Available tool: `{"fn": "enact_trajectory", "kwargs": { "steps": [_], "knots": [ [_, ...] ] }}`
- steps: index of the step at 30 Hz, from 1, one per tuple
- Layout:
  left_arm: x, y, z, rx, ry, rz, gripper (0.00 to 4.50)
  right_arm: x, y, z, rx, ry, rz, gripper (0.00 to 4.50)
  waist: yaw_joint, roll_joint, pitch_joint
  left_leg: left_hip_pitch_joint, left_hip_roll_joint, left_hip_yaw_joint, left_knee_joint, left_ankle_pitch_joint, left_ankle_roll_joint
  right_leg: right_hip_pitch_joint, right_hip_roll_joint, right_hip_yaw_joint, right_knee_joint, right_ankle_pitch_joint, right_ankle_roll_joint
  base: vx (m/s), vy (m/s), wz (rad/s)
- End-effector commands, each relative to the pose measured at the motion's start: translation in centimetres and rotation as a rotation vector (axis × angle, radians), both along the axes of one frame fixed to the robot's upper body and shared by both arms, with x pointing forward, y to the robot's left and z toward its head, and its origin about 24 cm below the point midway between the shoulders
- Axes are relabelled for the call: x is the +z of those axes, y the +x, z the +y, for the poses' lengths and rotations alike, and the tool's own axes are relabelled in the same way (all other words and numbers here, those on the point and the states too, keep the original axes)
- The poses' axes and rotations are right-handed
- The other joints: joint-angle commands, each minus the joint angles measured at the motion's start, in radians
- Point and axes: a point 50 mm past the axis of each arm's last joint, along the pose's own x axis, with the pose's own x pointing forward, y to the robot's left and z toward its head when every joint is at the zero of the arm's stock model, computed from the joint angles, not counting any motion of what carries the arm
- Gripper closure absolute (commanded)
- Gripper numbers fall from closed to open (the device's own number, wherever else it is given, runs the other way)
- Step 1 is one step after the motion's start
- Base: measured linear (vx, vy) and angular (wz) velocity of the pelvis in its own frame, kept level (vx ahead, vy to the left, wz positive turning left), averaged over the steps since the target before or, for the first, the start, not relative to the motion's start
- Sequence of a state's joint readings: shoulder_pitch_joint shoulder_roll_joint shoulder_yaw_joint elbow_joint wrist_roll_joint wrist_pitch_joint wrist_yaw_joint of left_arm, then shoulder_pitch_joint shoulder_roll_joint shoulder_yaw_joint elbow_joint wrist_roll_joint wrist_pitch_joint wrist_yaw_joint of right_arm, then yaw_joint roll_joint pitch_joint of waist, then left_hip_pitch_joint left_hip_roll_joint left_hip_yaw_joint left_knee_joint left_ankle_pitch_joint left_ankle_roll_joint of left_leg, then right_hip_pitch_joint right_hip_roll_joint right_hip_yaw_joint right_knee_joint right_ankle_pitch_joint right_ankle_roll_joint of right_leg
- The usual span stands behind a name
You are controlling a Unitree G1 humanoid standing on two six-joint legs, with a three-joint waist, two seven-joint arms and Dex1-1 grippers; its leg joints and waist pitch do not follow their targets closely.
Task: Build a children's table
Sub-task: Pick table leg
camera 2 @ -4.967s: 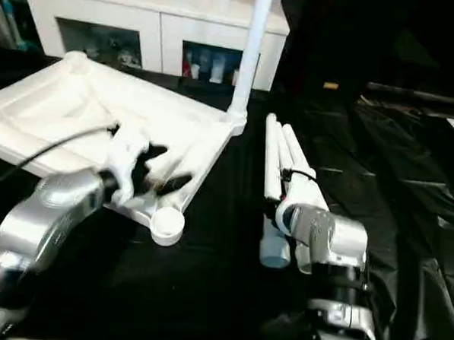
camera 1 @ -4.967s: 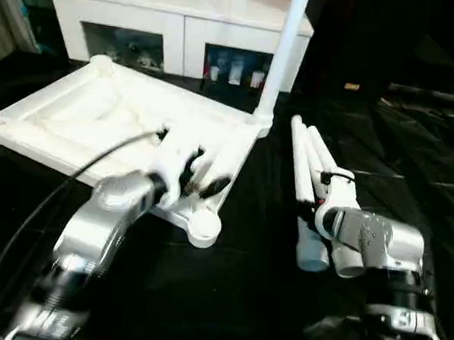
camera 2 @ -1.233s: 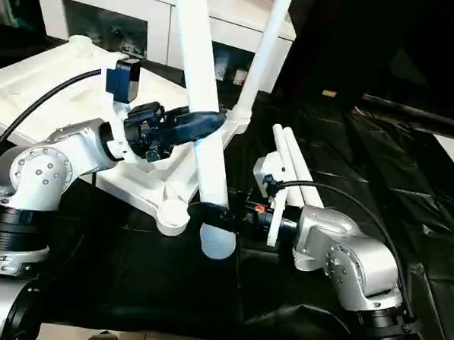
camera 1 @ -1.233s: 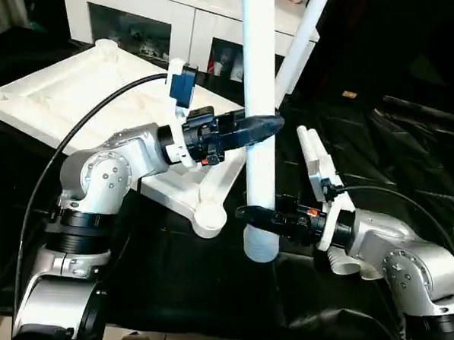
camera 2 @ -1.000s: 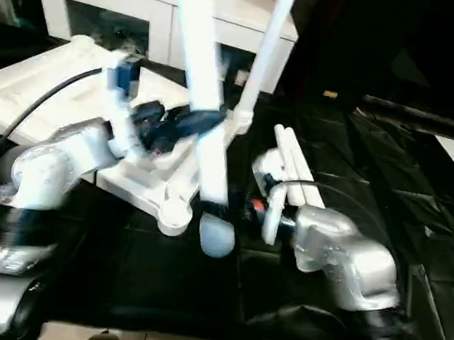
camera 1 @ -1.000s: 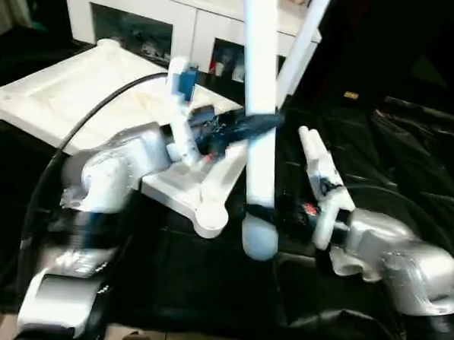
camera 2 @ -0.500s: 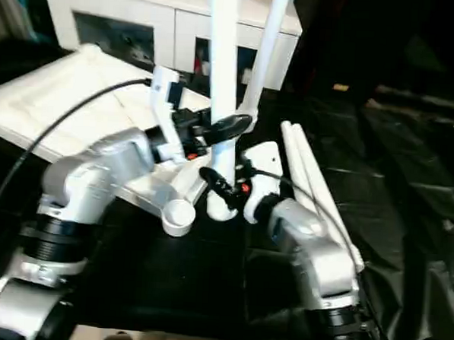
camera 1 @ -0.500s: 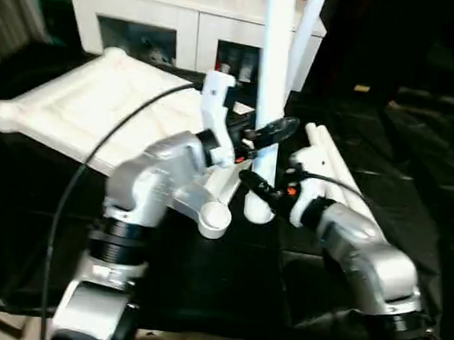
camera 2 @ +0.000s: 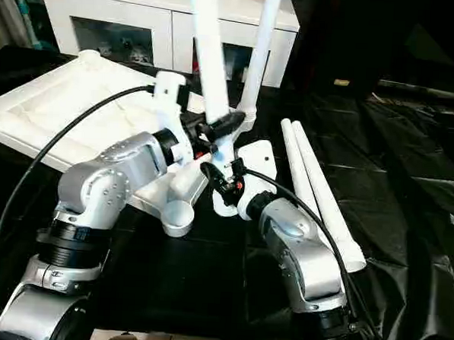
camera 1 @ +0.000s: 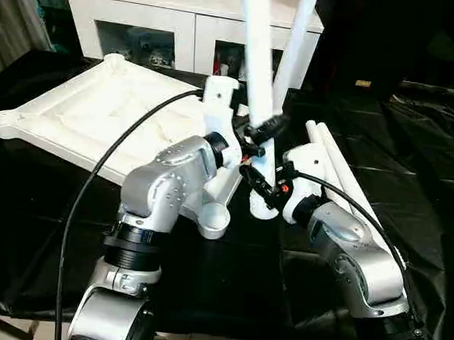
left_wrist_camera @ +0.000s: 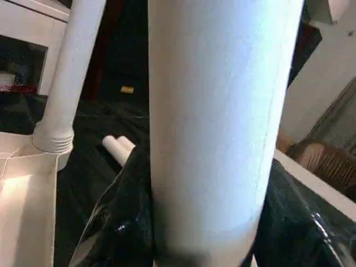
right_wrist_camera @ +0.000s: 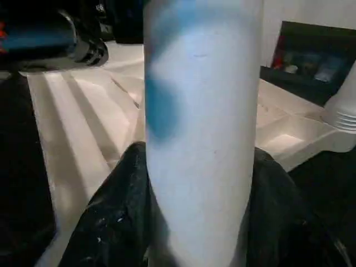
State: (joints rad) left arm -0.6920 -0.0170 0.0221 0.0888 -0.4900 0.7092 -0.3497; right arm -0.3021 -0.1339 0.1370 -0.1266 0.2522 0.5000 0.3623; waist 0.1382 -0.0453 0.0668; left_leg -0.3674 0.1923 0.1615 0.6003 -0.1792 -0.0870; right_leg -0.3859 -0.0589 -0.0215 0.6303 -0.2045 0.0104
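Both grippers, the left gripper (camera 1: 261,134) and right gripper (camera 1: 255,184), hold the long white plastic tube leg (camera 1: 254,80) tight. It has moved closer to the white square plastic tabletop (camera 1: 100,114), near its empty round corner socket (camera 1: 213,219), so it can go in soon.

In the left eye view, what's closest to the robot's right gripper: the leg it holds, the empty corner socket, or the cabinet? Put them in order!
From the right gripper:
1. The held leg, standing between its fingers.
2. The empty corner socket, just to the robot's left on the tabletop's near corner.
3. The cabinet, far behind at the back.
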Motion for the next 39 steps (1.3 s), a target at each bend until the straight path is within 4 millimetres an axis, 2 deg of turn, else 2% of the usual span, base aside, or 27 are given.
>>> {"fn": "enact_trajectory", "kwargs": {
  "steps": [1, 2, 3, 4, 5, 6, 8, 11, 12, 13, 14, 17, 19, 22, 23, 24, 28, 30, 34, 35, 36, 37, 39],
  "knots": [
    [1.1, -0.2, 0.0, -0.078, -0.057, -0.023, 2.65, 1.0, -0.5, -0.5, 0.044, 0.105, -0.005, 1.94, -0.006, 0.008, -0.071, 0.013, 0.024, -0.005, -0.076, -0.191, -0.037, 0.040, -0.063, 0.033, -0.072, -0.094, -0.155, 0.000, 0.000, 0.00],
    [1.5, -0.4, 0.2, -0.150, -0.068, -0.033, 2.65, 1.2, -0.9, -1.0, 0.094, 0.151, 0.016, 1.92, -0.006, 0.006, -0.070, 0.011, 0.024, -0.005, -0.077, -0.183, -0.031, 0.041, -0.061, 0.033, -0.070, -0.081, -0.156, 0.000, 0.000, 0.00],
    [1.7, -0.6, 0.3, -0.204, -0.071, -0.036, 2.65, 1.3, -1.2, -1.2, 0.143, 0.164, 0.020, 1.92, -0.003, 0.007, -0.072, 0.014, 0.022, -0.005, -0.075, -0.180, -0.027, 0.041, -0.060, 0.032, -0.068, -0.074, -0.157, 0.000, 0.000, 0.00],
    [1.8, -0.7, 0.3, -0.229, -0.073, -0.036, 2.65, 1.4, -1.4, -1.2, 0.167, 0.167, 0.021, 1.77, -0.003, 0.002, -0.072, 0.014, 0.022, -0.004, -0.075, -0.174, -0.021, 0.041, -0.059, 0.032, -0.068, -0.071, -0.155, 0.000, 0.000, 0.00],
    [2.0, -1.2, 0.4, -0.314, -0.055, -0.061, 2.65, 1.5, -1.9, -1.5, 0.219, 0.194, 0.035, 1.63, -0.001, 0.006, -0.071, 0.012, 0.023, -0.004, -0.074, -0.162, -0.017, 0.041, -0.059, 0.032, -0.066, -0.059, -0.158, 0.000, 0.000, 0.00],
    [2.1, -1.4, 0.4, -0.341, -0.048, -0.070, 2.66, 1.6, -2.0, -1.6, 0.234, 0.204, 0.040, 1.54, -0.003, 0.003, -0.070, 0.012, 0.023, -0.003, -0.076, -0.162, -0.010, 0.041, -0.060, 0.032, -0.067, -0.068, -0.159, 0.000, 0.000, 0.00],
    [2.7, -2.9, 0.5, -0.541, -0.048, -0.105, 2.66, 1.6, -2.7, -2.4, 0.314, 0.240, 0.085, 1.52, 0.001, 0.001, -0.070, 0.013, 0.025, -0.002, -0.076, -0.159, -0.005, 0.040, -0.063, 0.033, -0.066, -0.094, -0.161, 0.000, 0.000, 0.00],
    [3.3, -3.5, 0.6, -0.638, -0.070, -0.120, 2.66, 1.4, -3.2, -3.1, 0.362, 0.242, 0.121, 1.52, -0.001, 0.001, -0.068, 0.009, 0.025, 0.000, -0.076, -0.156, -0.011, 0.038, -0.064, 0.032, -0.069, -0.107, -0.180, 0.000, 0.000, 0.00],
    [4.1, -3.9, 0.8, -0.718, -0.100, -0.141, 2.66, 1.1, -3.7, -3.9, 0.406, 0.235, 0.157, 1.52, 0.000, -0.007, -0.068, 0.011, 0.023, 0.003, -0.074, -0.156, -0.009, 0.041, -0.064, 0.032, -0.070, -0.130, -0.179, 0.000, 0.000, 0.00],
    [4.1, -3.9, 0.8, -0.718, -0.100, -0.141, 2.66, 1.1, -3.7, -3.9, 0.406, 0.235, 0.157, 1.52, 0.005, -0.004, -0.068, 0.015, 0.024, 0.004, -0.073, -0.158, -0.005, 0.039, -0.064, 0.033, -0.071, -0.139, -0.179, 0.000, 0.000, 0.00],
    [4.6, -4.1, 0.9, -0.768, -0.120, -0.154, 2.66, 1.0, -4.0, -4.3, 0.438, 0.232, 0.179, 1.52, 0.002, -0.006, -0.065, 0.010, 0.025, 0.003, -0.076, -0.165, -0.007, 0.038, -0.065, 0.034, -0.073, -0.159, -0.174, 0.000, 0.000, 0.00],
    [5.1, -4.4, 1.0, -0.860, -0.159, -0.165, 2.66, 1.1, -4.6, -4.7, 0.505, 0.227, 0.220, 1.52, 0.003, -0.007, -0.066, 0.010, 0.025, 0.003, -0.076, -0.168, -0.008, 0.038, -0.066, 0.034, -0.077, -0.189, -0.164, 0.000, 0.000, 0.00],
    [5.0, -4.3, 0.8, -0.869, -0.160, -0.164, 2.66, 1.1, -4.5, -4.7, 0.511, 0.226, 0.228, 1.81, 0.002, -0.009, -0.066, 0.009, 0.025, 0.003, -0.075, -0.160, -0.009, 0.037, -0.067, 0.035, -0.077, -0.193, -0.164, 0.000, 0.000, 0.00],
    [4.9, -4.3, 0.6, -0.871, -0.162, -0.159, 2.66, 1.2, -4.6, -4.7, 0.520, 0.228, 0.234, 1.94, 0.002, -0.012, -0.067, 0.008, 0.025, 0.004, -0.073, -0.148, -0.008, 0.038, -0.067, 0.034, -0.077, -0.192, -0.163, 0.000, 0.000, 0.00],
    [4.7, -4.3, 0.5, -0.876, -0.165, -0.154, 2.66, 1.2, -4.6, -4.6, 0.530, 0.228, 0.241, 2.21, 0.002, -0.013, -0.068, 0.009, 0.025, 0.004, -0.073, -0.141, -0.008, 0.037, -0.067, 0.034, -0.076, -0.190, -0.163, 0.000, 0.000, 0.00],
    [4.7, -4.3, 0.5, -0.876, -0.164, -0.152, 2.66, 1.1, -4.6, -4.6, 0.533, 0.227, 0.242, 2.29, 0.003, -0.017, -0.069, 0.009, 0.025, 0.004, -0.072, -0.134, -0.007, 0.038, -0.067, 0.034, -0.075, -0.181, -0.162, 0.000, 0.000, 0.00],
    [4.5, -4.3, 0.4, -0.875, -0.166, -0.148, 2.66, 1.1, -4.5, -4.6, 0.531, 0.230, 0.244, 2.43, 0.004, -0.017, -0.070, 0.009, 0.027, 0.004, -0.072, -0.121, -0.007, 0.038, -0.066, 0.033, -0.071, -0.143, -0.172, 0.000, 0.000, 0.00],
    [4.5, -4.2, 0.5, -0.868, -0.171, -0.146, 2.66, 1.2, -4.5, -4.6, 0.532, 0.234, 0.247, 2.47, 0.004, -0.020, -0.069, 0.009, 0.026, 0.005, -0.072, -0.132, -0.007, 0.038, -0.067, 0.033, -0.073, -0.154, -0.174, 0.000, 0.000, 0.00],
    [3.8, -3.2, 0.5, -0.748, -0.114, -0.135, 2.66, 1.1, -4.3, -4.5, 0.520, 0.234, 0.243, 2.50, 0.004, -0.019, -0.068, 0.009, 0.028, 0.004, -0.073, -0.145, -0.015, 0.038, -0.068, 0.033, -0.076, -0.180, -0.165, 0.000, 0.000, 0.00],
    [3.6, -2.6, 0.4, -0.688, -0.106, -0.095, 2.10, 1.1, -4.2, -4.4, 0.508, 0.230, 0.238, 2.51, 0.005, -0.018, -0.068, 0.010, 0.027, 0.004, -0.073, -0.148, -0.017, 0.037, -0.068, 0.033, -0.076, -0.179, -0.166, 0.000, 0.000, 0.00],
    [3.4, -2.1, 0.4, -0.638, -0.088, -0.080, 1.96, 1.1, -4.1, -4.4, 0.498, 0.225, 0.234, 2.51, 0.005, -0.018, -0.068, 0.010, 0.027, 0.004, -0.072, -0.148, -0.018, 0.037, -0.067, 0.033, -0.076, -0.174, -0.166, 0.000, 0.000, 0.00],
    [3.1, -1.5, 0.4, -0.565, -0.051, -0.068, 1.96, 1.1, -3.9, -4.4, 0.480, 0.213, 0.226, 2.52, 0.007, -0.015, -0.069, 0.010, 0.027, 0.002, -0.072, -0.149, -0.021, 0.038, -0.067, 0.033, -0.075, -0.171, -0.165, 0.000, 0.000, 0.00],
    [2.9, -1.2, 0.4, -0.502, -0.003, -0.074, 1.81, 1.1, -3.8, -4.4, 0.465, 0.204, 0.221, 2.56, 0.005, -0.020, -0.070, 0.009, 0.026, 0.002, -0.072, -0.138, -0.022, 0.041, -0.068, 0.033, -0.077, -0.163, -0.158, 0.000, 0.000, 0.00]
  ]
}}
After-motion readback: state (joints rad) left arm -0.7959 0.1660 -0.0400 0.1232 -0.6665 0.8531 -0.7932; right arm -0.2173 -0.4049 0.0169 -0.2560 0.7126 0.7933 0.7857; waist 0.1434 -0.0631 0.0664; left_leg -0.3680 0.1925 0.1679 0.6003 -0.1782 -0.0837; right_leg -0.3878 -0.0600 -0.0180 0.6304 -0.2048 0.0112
